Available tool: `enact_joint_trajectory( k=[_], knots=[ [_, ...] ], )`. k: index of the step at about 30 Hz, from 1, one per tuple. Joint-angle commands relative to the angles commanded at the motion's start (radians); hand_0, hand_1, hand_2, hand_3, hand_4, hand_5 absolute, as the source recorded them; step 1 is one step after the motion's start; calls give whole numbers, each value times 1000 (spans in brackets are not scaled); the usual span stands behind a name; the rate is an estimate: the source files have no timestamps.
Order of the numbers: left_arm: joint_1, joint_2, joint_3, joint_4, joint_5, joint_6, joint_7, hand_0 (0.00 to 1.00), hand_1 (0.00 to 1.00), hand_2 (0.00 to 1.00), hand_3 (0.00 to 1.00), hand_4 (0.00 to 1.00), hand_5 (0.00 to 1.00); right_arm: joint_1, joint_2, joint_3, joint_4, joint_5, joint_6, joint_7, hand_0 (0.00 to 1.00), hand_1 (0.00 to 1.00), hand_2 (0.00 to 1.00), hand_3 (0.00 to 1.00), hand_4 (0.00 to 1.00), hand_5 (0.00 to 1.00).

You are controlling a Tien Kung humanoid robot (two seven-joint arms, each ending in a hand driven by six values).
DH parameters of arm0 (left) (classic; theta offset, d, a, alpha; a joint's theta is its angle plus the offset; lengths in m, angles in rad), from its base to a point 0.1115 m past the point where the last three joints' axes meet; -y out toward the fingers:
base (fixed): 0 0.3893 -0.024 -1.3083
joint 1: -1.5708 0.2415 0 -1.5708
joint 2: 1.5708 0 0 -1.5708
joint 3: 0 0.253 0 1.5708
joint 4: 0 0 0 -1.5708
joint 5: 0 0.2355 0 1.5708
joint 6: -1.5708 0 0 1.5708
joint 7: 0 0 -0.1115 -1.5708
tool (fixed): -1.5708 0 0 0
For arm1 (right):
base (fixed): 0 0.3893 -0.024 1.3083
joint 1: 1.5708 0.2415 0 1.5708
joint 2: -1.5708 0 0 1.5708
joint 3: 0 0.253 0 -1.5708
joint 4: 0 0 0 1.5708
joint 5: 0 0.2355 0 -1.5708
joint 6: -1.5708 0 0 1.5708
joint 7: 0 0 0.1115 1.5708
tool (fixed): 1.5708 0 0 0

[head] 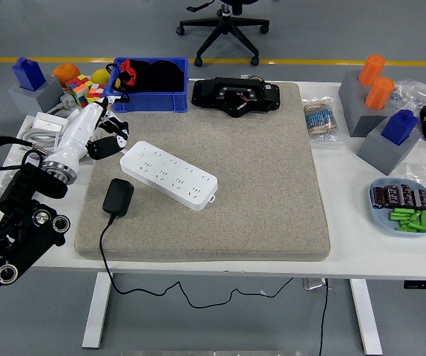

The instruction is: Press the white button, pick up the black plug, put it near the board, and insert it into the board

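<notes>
On the white desk (pixel 361 256) lies a beige felt mat (pixel 272 193), and on it a long white multi-socket power strip (pixel 168 174) sits at a slant, left of the mat's middle. Just beside the strip's near-left end rests the flat black plug (pixel 117 196), its thin black cord (pixel 103 245) running off the mat's front edge and down below the desk. The left hand (pixel 98 133), white-backed with dark fingers (pixel 113 142), hovers at the mat's left edge close to the strip's left end, fingers nearly closed and holding nothing. A blue plastic bin (pixel 151 100) stands behind it.
</notes>
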Motion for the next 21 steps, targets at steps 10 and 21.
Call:
enact_joint_trajectory(
  k=[10, 21],
  knots=[
    [-76, 15, 63, 53, -69, -115, 134, 19, 29, 106, 710, 131, 2, 3, -5, -9, 0, 5, 0, 0, 620, 587, 586, 584, 658, 403],
    [-153, 25, 175, 110, -101, -191, 243, 15, 28, 104, 704, 142, 2, 3, -10, -17, -2, 10, 0, 0, 619, 587, 586, 584, 658, 403]
  ],
)
